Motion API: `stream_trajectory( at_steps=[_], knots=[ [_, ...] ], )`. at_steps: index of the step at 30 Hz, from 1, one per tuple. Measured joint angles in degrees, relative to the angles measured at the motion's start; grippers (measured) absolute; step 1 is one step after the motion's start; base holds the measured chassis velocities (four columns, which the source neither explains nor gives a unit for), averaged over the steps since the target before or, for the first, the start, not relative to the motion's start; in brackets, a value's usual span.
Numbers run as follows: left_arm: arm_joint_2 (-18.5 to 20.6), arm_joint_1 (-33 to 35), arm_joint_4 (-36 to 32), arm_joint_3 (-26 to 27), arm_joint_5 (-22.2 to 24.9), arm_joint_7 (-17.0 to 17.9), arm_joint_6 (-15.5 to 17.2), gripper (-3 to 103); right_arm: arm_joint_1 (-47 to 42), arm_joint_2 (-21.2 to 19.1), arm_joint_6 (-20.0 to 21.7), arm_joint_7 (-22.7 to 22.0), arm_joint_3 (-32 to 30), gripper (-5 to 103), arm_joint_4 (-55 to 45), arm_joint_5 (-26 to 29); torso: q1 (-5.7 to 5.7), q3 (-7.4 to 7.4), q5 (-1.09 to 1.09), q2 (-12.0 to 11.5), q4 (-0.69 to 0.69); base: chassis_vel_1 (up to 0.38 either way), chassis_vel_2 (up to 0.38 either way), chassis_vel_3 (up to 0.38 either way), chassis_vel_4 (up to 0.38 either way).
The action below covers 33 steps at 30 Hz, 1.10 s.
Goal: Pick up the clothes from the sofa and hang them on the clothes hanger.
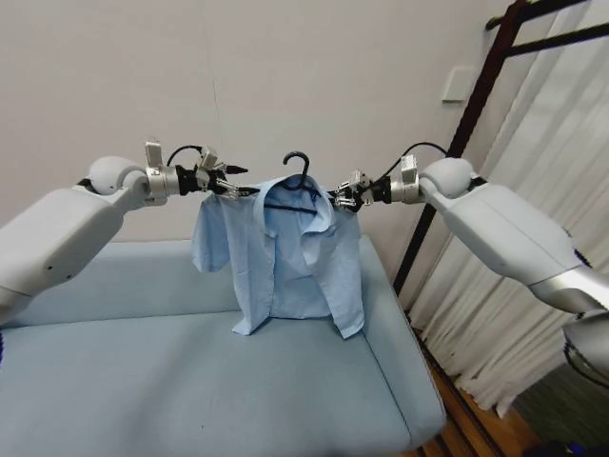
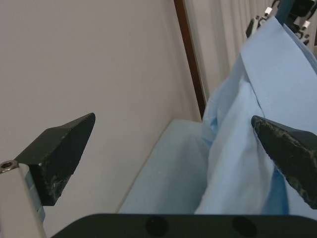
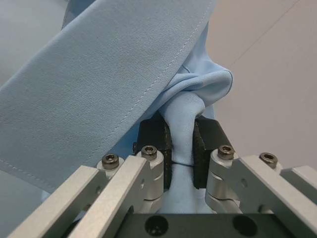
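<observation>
Your right gripper [image 3: 182, 148] pinches the blue shirt [image 3: 99, 89] tight between its pads; your left gripper [image 2: 173, 148] gapes wide beside the shirt.

Pale wall [image 1: 285, 57], white curtains [image 1: 561, 133] — wood floor [image 1: 466, 409]

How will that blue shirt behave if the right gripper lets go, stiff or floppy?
Likely floppy: the shirt drapes in loose folds and bunches where the right gripper pinches it. Probably light, since that small pinch carries its side. It may slip off the hanger if released, as the left gripper stands open beside it.
</observation>
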<state>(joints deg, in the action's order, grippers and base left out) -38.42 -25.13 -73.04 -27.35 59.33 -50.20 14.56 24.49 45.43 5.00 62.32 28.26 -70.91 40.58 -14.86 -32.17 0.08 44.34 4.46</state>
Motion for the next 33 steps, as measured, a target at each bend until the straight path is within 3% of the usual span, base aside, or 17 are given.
stream_trajectory(
  at_steps=[6,11,17,20,25,33],
  knots=[
    [0.5,-0.7,-1.3,1.4,0.2,0.0,1.0,100,0.8,0.4,3.0,1.5,1.2,9,-0.4,0.9,0.0,0.0,0.01,0.0,0.0,0.0,0.0,0.0,0.0],
    [-0.2,-2.0,-2.1,1.9,0.7,0.1,2.7,100,2.8,2.1,7.6,2.6,3.8,9,1.1,6.1,0.0,0.0,0.0,0.0,0.0,0.0,0.0,0.0,0.0],
    [1.2,-2.6,-2.9,-0.6,6.0,-0.1,5.5,100,3.3,3.3,9.0,2.9,4.6,9,2.6,7.6,0.0,0.0,0.02,0.0,0.0,0.0,0.0,0.0,0.0],
    [2.7,-0.2,-3.7,-0.8,9.0,-2.1,6.1,100,2.4,2.6,8.4,2.4,4.7,9,2.2,7.5,0.0,0.0,-0.02,0.0,0.0,0.0,0.0,0.0,0.0],
    [3.5,0.9,-2.0,-1.1,7.4,-7.3,5.9,100,1.2,1.6,7.2,1.6,4.7,9,1.5,7.4,0.01,0.01,0.01,0.0,0.01,0.0,0.0,0.0,0.0],
    [1.0,1.2,0.9,-1.8,2.5,-10.3,4.4,100,-0.3,1.4,6.6,0.7,3.5,9,-0.4,7.1,0.0,0.0,0.02,0.0,0.0,0.0,0.0,0.0,0.0]
  ],
)
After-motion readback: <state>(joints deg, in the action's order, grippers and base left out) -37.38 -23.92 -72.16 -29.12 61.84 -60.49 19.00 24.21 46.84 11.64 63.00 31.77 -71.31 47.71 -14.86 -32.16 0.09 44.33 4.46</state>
